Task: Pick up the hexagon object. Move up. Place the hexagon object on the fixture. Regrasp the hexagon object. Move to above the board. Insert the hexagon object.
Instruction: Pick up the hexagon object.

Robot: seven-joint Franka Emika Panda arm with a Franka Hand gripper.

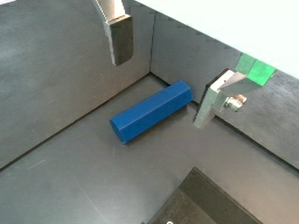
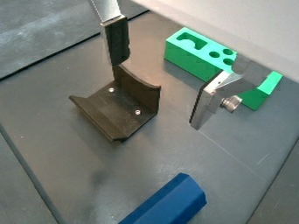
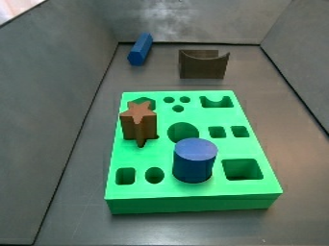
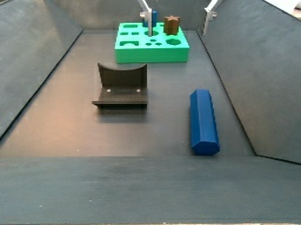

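- I am at the first step, the pick: my gripper (image 1: 163, 74) hangs spread wide, empty, above the floor.
- The hexagon object (image 4: 203, 120) lies flat on the floor, beside the fixture (image 4: 121, 86) but apart, its long axis running toward the board (image 4: 153, 44).
- Next I would need to descend and straddle its slim width.

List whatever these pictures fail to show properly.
- The gripper, open over the floor by the hexagon object: a side view shows only its fingers, cut off by the top edge.
- Hexagon object: in a wrist view the bottom edge cuts off all but one end.
- The board: in a wrist view only a corner shows, behind a finger.
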